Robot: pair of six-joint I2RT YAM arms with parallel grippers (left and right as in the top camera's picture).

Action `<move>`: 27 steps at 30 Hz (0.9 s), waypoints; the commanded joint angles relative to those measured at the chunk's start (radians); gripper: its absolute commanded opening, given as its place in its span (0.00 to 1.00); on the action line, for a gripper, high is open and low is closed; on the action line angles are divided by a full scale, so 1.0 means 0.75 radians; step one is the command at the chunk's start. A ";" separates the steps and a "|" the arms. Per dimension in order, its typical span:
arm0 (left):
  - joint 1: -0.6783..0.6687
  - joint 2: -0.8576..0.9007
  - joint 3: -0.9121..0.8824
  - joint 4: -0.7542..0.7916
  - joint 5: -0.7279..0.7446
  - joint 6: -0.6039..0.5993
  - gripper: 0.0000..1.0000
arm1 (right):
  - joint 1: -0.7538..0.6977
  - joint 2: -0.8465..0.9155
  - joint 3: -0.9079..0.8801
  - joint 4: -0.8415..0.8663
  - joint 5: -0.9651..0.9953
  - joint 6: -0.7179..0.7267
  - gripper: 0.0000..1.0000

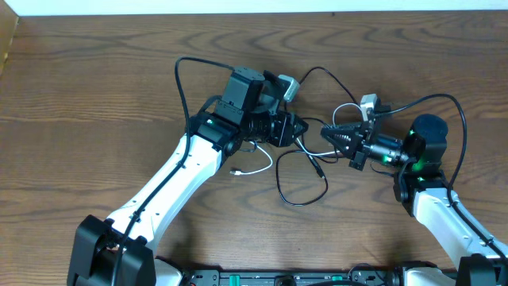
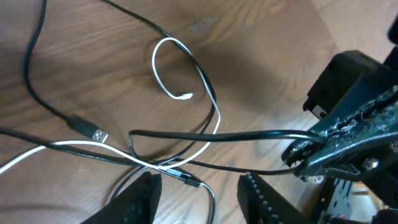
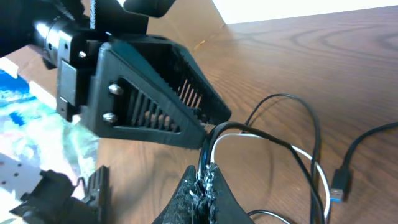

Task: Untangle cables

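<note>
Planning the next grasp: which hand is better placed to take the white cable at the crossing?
Left, likely. The left hand is open and aimed at where the thin white cable crosses the thin black cable; the right hand is shut on that black cable.

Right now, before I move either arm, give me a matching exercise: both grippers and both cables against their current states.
Things:
1. left gripper
2. right gripper
3. white cable
4. black cable

States:
A. ends in a USB plug lying on the table
B. jaws open above the crossed cables
C. jaws shut on the black cable
D. curls into a small loop

Pairs: 1-B, 2-C, 3-D, 4-A
</note>
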 commanded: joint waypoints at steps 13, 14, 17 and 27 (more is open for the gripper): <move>-0.012 0.096 0.007 0.049 0.025 0.452 0.47 | 0.007 0.001 0.008 0.004 -0.121 0.010 0.01; -0.015 0.110 0.007 0.063 0.025 0.452 0.50 | 0.007 0.001 0.008 0.004 -0.122 0.010 0.01; -0.032 0.149 0.007 0.121 0.025 0.451 0.52 | 0.007 0.001 0.008 0.004 -0.130 0.009 0.01; -0.040 0.168 0.008 0.222 0.024 0.445 0.08 | 0.007 0.001 0.008 0.004 -0.128 0.009 0.01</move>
